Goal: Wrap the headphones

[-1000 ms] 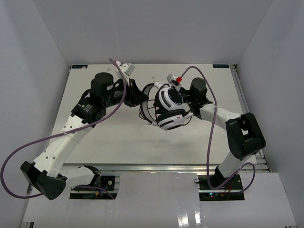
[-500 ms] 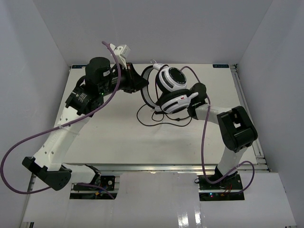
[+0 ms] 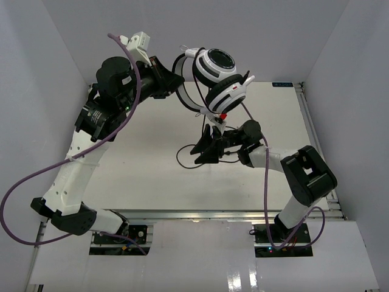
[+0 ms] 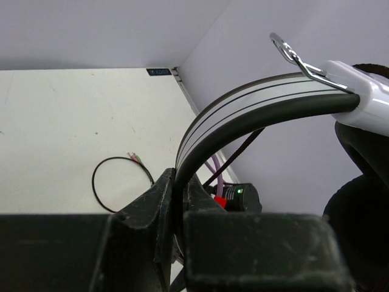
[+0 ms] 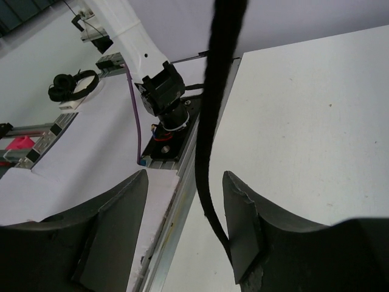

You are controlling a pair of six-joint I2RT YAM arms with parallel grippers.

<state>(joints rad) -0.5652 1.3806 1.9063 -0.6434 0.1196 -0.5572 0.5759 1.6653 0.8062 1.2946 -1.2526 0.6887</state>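
The headphones (image 3: pixel 216 64) hang in the air above the back of the table, white-and-black earcups stacked one over the other. My left gripper (image 3: pixel 171 82) is shut on their black headband (image 4: pixel 243 112), which is clamped between the jaws of the left gripper (image 4: pixel 179 191). The thin black cord (image 3: pixel 182 159) drops from the earcups and loops on the table (image 3: pixel 140 164). My right gripper (image 3: pixel 200 152) is well above the table, open and pointing left. In the right wrist view the cord (image 5: pixel 213 91) runs down between the spread fingers of the right gripper (image 5: pixel 185 213), close to the right one.
Purple robot cables (image 3: pixel 121 121) trail along both arms. The cord's loose loop and plug end (image 4: pixel 118 159) lie on the white tabletop. An aluminium rail (image 5: pixel 182 188) marks the table's edge. White walls enclose the table on three sides.
The left arm has lifted the headphones up off the table toward the back. The right gripper has left the earcups and moved toward the front to the hanging cord.
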